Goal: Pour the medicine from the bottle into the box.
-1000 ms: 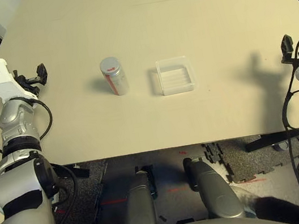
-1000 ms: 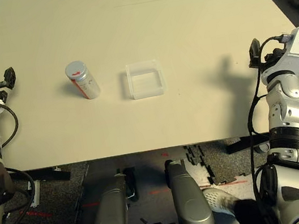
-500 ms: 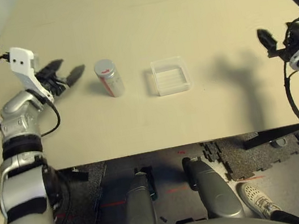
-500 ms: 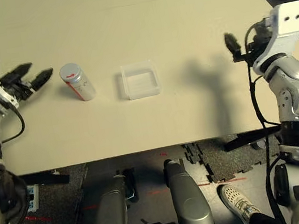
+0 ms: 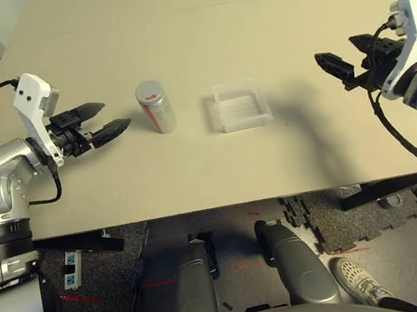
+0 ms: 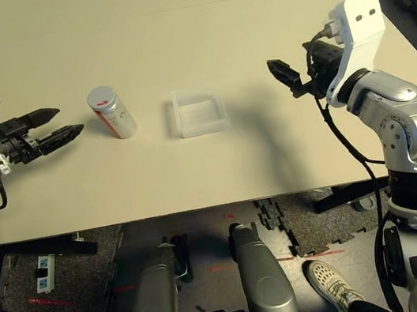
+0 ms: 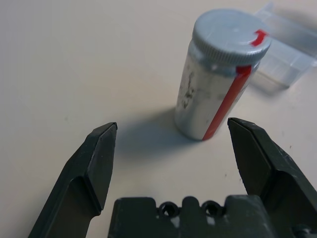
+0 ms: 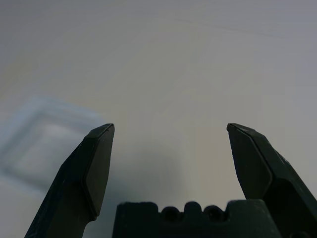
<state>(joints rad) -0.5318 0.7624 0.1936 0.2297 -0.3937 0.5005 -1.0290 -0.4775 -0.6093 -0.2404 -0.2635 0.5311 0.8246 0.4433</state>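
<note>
Beyond bottle, box half hidden

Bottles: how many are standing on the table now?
1. The bottle stands upright with its grey cap on, near the box on its left side, in front of the open left gripper. No other bottle is visible.

I get bright, even light on the table, no glare. Soft shadows fall beside the bottle and right of the box. In my right wrist view the box is blurred; left wrist view is sharp.
</note>
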